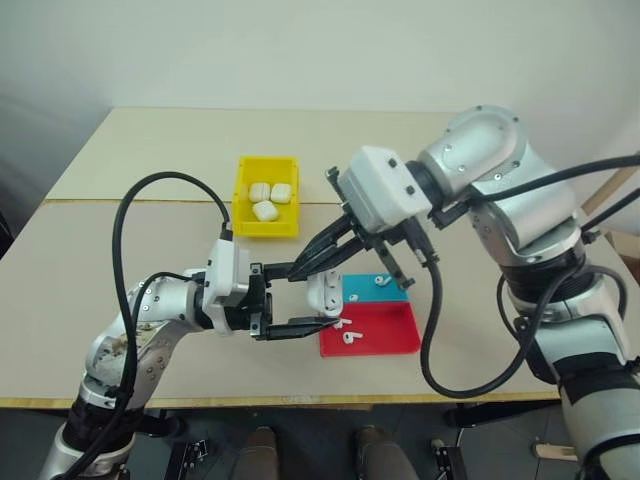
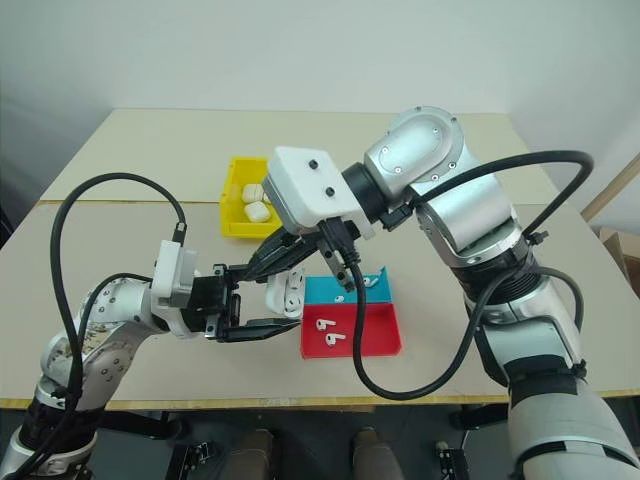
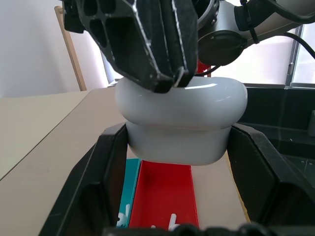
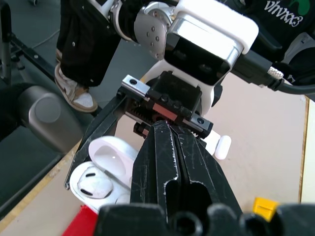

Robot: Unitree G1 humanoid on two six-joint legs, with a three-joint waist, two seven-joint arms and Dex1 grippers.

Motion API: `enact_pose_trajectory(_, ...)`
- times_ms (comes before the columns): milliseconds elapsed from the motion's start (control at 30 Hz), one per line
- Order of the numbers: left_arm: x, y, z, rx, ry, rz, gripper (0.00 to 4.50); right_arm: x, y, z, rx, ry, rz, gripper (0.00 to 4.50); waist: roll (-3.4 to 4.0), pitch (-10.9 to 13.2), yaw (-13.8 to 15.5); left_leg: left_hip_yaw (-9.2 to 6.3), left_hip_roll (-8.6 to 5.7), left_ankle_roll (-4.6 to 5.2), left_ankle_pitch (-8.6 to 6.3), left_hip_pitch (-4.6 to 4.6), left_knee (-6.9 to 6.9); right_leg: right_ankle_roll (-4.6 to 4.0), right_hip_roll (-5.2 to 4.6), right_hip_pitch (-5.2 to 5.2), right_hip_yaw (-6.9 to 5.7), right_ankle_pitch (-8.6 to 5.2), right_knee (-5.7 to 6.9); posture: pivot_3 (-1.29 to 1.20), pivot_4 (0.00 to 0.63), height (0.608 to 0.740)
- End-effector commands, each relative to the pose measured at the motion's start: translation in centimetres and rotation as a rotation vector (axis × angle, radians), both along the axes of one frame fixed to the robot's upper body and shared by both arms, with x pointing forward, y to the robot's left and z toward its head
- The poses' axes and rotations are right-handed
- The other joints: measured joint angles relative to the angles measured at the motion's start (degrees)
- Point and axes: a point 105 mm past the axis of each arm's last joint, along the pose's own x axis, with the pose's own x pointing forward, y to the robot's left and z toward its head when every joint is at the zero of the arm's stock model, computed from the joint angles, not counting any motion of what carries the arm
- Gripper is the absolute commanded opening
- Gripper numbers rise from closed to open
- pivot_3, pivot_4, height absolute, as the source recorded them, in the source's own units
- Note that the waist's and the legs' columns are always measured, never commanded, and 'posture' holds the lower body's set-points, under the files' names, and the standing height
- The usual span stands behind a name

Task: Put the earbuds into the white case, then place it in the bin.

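Observation:
My left gripper [image 1: 320, 297] is shut on the white case [image 1: 325, 292], holding it above the table's near side with its lid open. The case's body [image 3: 182, 123] sits clamped between the two left fingers [image 3: 98, 182]. Two earbuds lie in the open case [image 4: 110, 157]. My right gripper [image 1: 297, 271] is shut, its tips right at the case's open top; I cannot tell whether they pinch anything. More earbuds [image 1: 348, 332] lie in the red tray [image 1: 395, 340], and two earbuds lie in the blue tray [image 1: 362, 293]. The yellow bin [image 1: 243, 190] stands farther back.
The bin holds three white cases [image 1: 268, 198]. The red and blue trays lie side by side just below and right of the held case. A seam [image 1: 120, 201] runs across the tabletop behind the arms. Black cables loop from both wrists.

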Motion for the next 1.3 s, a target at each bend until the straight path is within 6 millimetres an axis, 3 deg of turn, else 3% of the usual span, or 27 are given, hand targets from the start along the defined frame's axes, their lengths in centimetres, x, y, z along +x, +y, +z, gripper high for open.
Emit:
enact_pose_trajectory(33, -0.4, -0.2, 1.0, -0.015, -0.056, -0.02, 2.8, -0.3, -0.6, 0.4, -0.008, -0.038, 0.022, 0.01, 0.0, 0.0, 0.0, 0.0, 0.0, 0.0, 0.0, 0.0, 0.0, 0.0, 0.0, 0.0, 0.0, 0.0, 0.0, 0.0, 0.15, 0.74)
enact_pose_trajectory(567, -0.3, -0.1, 1.1, -0.02, -0.066, -0.019, 2.8, 1.0, -3.0, -1.0, -0.081, -0.101, -0.034, 0.01, 0.0, 0.0, -0.02, 0.0, 0.0, 0.0, 0.0, 0.0, 0.0, 0.0, -0.01, 0.0, 0.0, 0.0, -0.01, 0.0, 0.15, 0.74)
enact_pose_trajectory(1033, -0.2, 0.0, 1.2, -0.021, -0.066, -0.027, 2.8, 1.5, -4.6, -0.8, -0.113, -0.148, -0.06, 0.01, 0.0, 0.0, -0.03, 0.0, -0.01, 0.0, 0.0, 0.0, 0.0, 0.0, -0.01, 0.0, 0.0, 0.0, -0.01, 0.0, 0.15, 0.74)
enact_pose_trajectory(1300, -0.1, -0.2, 0.8, -0.014, -0.06, -0.034, 2.8, 0.4, -3.7, 2.4, -0.002, -0.112, -0.042, 0.01, 0.01, 0.0, -0.1, 0.0, -0.01, 0.0, 0.0, 0.01, 0.0, -0.01, -0.01, 0.0, 0.01, 0.01, 0.01, 0.0, 0.15, 0.74)
